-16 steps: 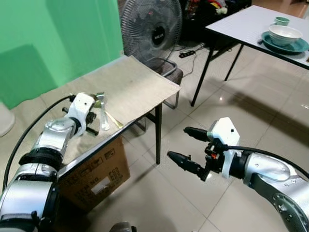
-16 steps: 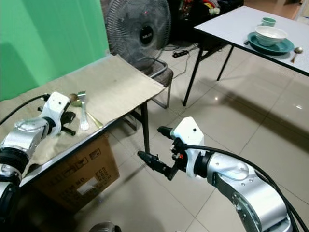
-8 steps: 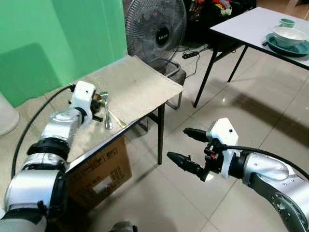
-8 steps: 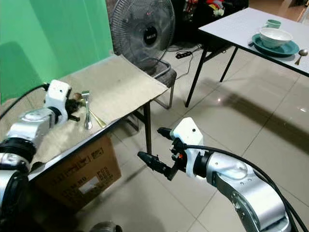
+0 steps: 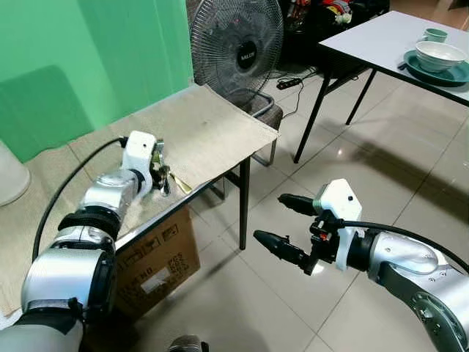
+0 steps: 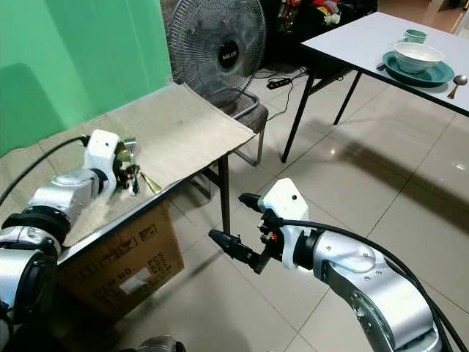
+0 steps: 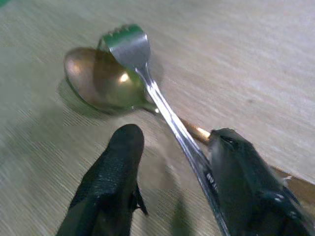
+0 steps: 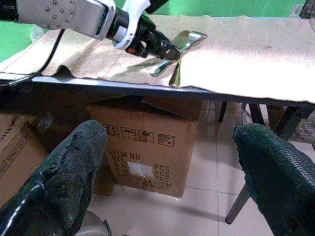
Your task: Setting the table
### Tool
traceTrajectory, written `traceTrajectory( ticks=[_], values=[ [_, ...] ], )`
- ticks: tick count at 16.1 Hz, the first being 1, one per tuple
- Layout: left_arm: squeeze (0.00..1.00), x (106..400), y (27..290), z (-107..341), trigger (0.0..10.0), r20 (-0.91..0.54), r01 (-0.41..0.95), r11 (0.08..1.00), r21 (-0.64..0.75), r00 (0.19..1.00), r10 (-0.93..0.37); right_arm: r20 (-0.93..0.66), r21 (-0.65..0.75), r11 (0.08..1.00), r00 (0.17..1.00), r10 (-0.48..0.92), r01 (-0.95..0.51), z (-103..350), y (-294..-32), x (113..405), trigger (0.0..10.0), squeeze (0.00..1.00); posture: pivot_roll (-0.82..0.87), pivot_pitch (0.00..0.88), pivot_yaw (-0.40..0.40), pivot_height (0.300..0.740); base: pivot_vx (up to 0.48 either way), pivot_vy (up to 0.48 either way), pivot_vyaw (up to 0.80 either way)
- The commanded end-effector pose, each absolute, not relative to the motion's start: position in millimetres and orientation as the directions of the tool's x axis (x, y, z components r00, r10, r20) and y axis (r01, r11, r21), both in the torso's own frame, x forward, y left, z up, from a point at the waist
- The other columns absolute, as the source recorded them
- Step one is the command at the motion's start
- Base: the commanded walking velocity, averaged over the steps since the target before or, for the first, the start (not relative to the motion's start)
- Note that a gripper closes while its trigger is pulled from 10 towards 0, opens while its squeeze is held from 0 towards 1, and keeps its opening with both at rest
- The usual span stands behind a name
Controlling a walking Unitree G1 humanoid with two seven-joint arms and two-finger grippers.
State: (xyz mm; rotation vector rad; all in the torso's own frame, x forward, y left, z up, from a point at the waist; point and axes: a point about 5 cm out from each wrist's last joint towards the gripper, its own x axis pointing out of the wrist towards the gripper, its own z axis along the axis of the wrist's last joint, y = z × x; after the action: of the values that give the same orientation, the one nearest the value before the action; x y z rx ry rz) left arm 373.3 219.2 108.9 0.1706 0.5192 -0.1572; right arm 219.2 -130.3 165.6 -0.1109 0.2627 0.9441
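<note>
A silver fork [image 7: 147, 78] lies across a gold-toned spoon [image 7: 98, 78] on the beige cloth of the near table [image 5: 212, 125]. My left gripper [image 7: 174, 142] is down on the cloth with its fingers open astride the fork's handle, which runs along one fingertip [image 7: 231, 152]. In the eye views the left gripper [image 6: 128, 172] sits over the cutlery near the table's front edge. My right gripper [image 5: 270, 217] hangs open over the tiled floor, holding nothing, to the right of that table and higher than its top.
A cardboard box [image 5: 157, 268] stands under the near table. A floor fan [image 5: 236, 44] and a chair stand behind it. A white table [image 5: 381, 37] at the far right bears a bowl [image 5: 440, 53] on a teal plate, a cup [image 5: 435, 34] and a spoon [image 6: 454, 79].
My left gripper has slid to the right along the cloth, from beside the cutlery to over the fork's handle. The right arm has held still.
</note>
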Motion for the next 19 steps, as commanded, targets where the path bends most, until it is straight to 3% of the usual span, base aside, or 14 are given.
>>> traceTrajectory(
  ticks=[1,7,13,19],
  values=[
    [0.0,374,221,110,10.0,-0.515,0.189,0.973,0.134,0.852,-0.095,-0.262,0.005,0.581,0.56,0.786,-0.814,168,-130,219,10.0,0.0,-0.04,0.0,0.052,0.74,0.0,0.0,0.0],
    [0.0,368,243,111,10.0,-0.544,0.18,0.963,0.201,0.838,-0.043,-0.265,-0.002,0.578,0.558,0.787,-0.816,168,-130,219,10.0,0.0,-0.03,0.0,0.049,0.74,0.0,0.0,0.0],
    [0.0,364,233,102,10.0,-0.568,0.327,0.928,0.179,0.804,-0.173,-0.263,-0.003,0.572,0.552,0.791,-0.82,169,-130,220,10.0,0.0,-0.03,0.0,0.043,0.74,0.0,0.0,0.0],
    [0.0,370,231,108,10.0,-0.483,0.233,0.943,0.238,0.871,-0.093,-0.265,-0.006,0.574,0.555,0.789,-0.819,169,-131,219,10.0,0.0,-0.04,0.0,0.045,0.74,0.0,0.0,0.0]
  ],
)
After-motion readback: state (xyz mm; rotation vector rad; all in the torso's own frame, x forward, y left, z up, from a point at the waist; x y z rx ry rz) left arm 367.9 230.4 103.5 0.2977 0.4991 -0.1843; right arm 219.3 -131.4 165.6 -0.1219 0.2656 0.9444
